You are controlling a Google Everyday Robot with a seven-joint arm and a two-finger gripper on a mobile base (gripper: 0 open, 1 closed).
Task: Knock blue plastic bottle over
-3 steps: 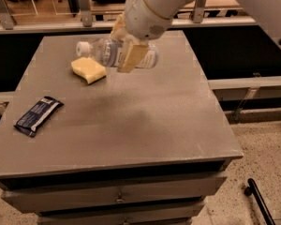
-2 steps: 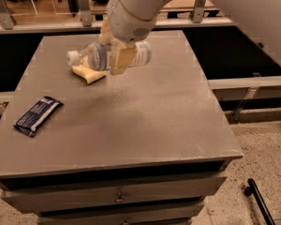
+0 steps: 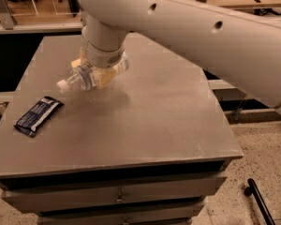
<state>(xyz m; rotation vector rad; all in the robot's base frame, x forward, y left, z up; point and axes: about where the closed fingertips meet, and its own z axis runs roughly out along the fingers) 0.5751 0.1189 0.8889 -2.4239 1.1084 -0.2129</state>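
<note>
The blue plastic bottle (image 3: 82, 77) is clear with a white cap and a pale label. It is tipped on its side just above the grey table (image 3: 154, 121), left of centre, with its cap pointing to the left front. My gripper (image 3: 103, 75) hangs from the thick white arm and is right against the bottle's body, covering its middle. A small piece of the yellow sponge (image 3: 77, 63) shows just behind the bottle; the rest is hidden by the gripper.
A flat dark-blue wrapper packet (image 3: 38, 116) lies near the table's left edge. The white arm (image 3: 192, 27) crosses the upper right of the view. A black bar (image 3: 258, 202) lies on the speckled floor at lower right. Drawers sit under the table's front edge.
The arm has swung left and toward the table's front. The bottle has moved with it and now is on its side just above the table, cap to the left. The sponge has become mostly hidden.
</note>
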